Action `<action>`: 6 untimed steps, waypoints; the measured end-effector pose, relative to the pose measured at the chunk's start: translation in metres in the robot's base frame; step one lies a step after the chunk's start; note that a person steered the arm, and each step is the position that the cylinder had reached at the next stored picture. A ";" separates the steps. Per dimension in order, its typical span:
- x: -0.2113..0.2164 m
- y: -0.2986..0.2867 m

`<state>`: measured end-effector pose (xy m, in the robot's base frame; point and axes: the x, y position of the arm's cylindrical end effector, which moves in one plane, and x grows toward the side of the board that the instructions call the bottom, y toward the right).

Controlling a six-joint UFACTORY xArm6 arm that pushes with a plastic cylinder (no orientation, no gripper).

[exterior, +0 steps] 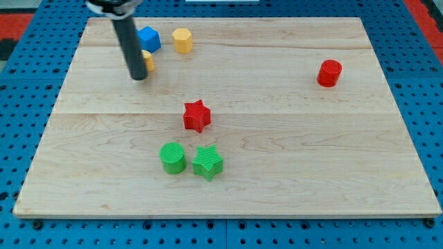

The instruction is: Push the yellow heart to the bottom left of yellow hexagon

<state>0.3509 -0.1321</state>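
The yellow hexagon [182, 40] sits near the top of the wooden board, left of centre. The yellow heart [147, 61] lies below and to its left, mostly hidden behind my rod. My tip [139, 77] rests on the board just at the heart's lower left, touching or nearly touching it. A blue block [149, 39] stands directly above the heart, left of the hexagon.
A red star [196, 115] lies near the board's centre. A green cylinder [172, 157] and a green star [208, 162] sit side by side below it. A red cylinder [329, 72] stands at the right. The wooden board [291, 138] lies on a blue pegboard.
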 end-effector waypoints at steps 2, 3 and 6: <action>0.009 -0.061; -0.007 -0.094; -0.032 -0.009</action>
